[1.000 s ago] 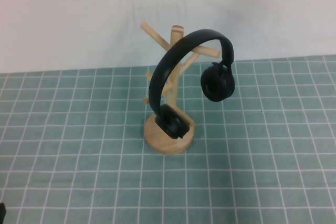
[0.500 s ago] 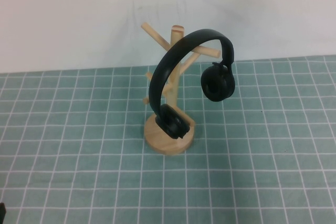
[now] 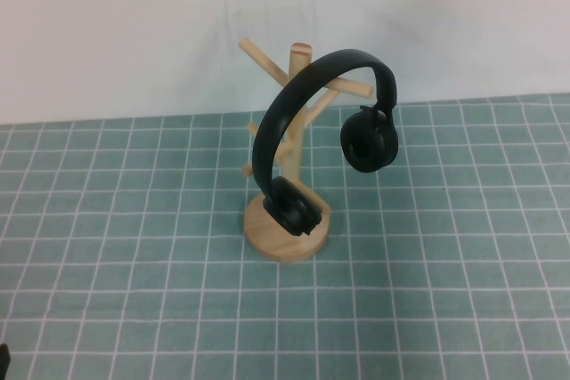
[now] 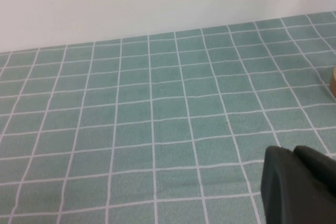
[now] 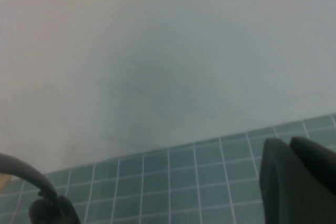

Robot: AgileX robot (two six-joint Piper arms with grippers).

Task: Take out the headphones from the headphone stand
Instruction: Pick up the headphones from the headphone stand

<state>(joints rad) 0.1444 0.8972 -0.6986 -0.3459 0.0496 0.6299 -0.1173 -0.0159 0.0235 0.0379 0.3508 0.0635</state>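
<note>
A tabletop [image 3: 463,291] covered in a green mat with a white grid is filling the high view, meeting a white wall at the back. Directly on it, near the middle, the headphone stand [image 3: 287,236] is sitting upright on its round wooden base.

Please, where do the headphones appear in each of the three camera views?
High view: headphones hang over the headphone stand at centre.
Left wrist view: not visible; only the stand's base edge and left gripper.
Right wrist view: headband and ear cup, bottom-left corner; right gripper opposite.
Shared landmark: green grid mat.
</note>
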